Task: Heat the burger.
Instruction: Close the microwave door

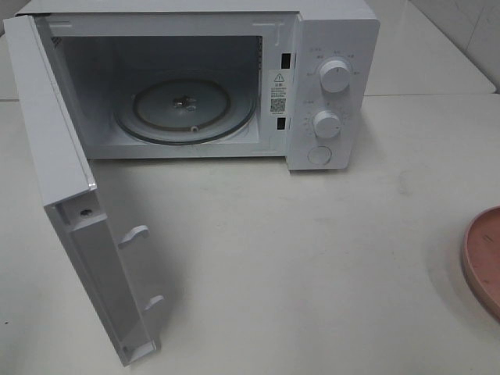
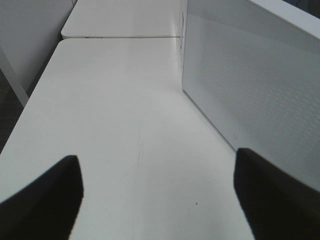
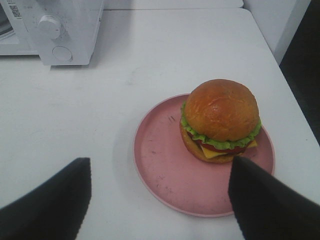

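The burger [image 3: 220, 117], with a glossy brown bun, green lettuce, cheese and a dark patty, stands on a round pink plate [image 3: 165, 170] in the right wrist view. My right gripper [image 3: 159, 165] hovers over the plate's near side, short of the burger, open with nothing between its dark fingers. In the high view only the plate's edge [image 1: 484, 258] shows at the far right; the burger and both arms are outside that picture. My left gripper [image 2: 156, 157] is open over bare table beside the microwave door [image 2: 250, 75].
A white microwave [image 1: 332, 47] stands at the back of the table. Its door [image 1: 55, 141] is swung wide open toward the front left. The glass turntable [image 1: 185, 109] inside carries nothing. In the right wrist view the microwave's knobs [image 3: 50, 25] lie beyond the plate.
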